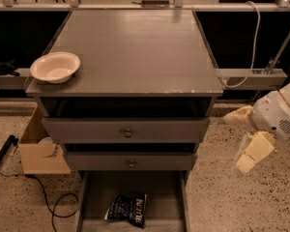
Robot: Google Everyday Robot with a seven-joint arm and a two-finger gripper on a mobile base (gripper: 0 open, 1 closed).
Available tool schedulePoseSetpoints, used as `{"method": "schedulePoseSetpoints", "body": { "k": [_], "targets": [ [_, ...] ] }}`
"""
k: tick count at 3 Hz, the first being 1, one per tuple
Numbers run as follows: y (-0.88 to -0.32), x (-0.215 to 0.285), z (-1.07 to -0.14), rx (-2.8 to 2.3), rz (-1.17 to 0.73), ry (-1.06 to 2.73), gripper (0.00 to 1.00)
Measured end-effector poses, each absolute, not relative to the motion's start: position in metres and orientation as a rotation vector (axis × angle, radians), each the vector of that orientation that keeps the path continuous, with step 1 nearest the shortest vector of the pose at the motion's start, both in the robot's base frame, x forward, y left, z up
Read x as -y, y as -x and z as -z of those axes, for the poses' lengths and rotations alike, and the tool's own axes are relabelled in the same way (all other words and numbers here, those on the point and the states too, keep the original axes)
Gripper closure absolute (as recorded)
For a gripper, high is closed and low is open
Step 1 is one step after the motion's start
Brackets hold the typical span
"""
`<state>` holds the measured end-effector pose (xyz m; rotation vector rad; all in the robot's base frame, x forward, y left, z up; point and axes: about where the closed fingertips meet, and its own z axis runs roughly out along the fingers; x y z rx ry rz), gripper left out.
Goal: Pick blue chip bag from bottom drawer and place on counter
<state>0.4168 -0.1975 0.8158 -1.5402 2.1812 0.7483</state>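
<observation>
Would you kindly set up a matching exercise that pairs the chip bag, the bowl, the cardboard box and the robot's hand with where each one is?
Things:
1. blue chip bag
2. white bowl
3. cardboard box
4. hand

Places:
A. on the floor, left of the drawers
B. lying in the open bottom drawer
C. in the air to the right, below counter height, holding nothing
D. on the front left corner of the counter

Pairs: 1-B, 2-D, 3-A, 4-C
</observation>
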Motion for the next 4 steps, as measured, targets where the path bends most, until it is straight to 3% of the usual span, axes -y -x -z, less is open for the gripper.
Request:
{"method": "schedulePoseSetpoints", "body": {
  "k": [3,4],
  "targets": [
    [-0.402,0.202,-0.746,-2.087,-1.019,1.298,0.00],
    [-0.381,0.194,-0.715,-2.133,-0.997,1.175,0.00]
  ]
}}
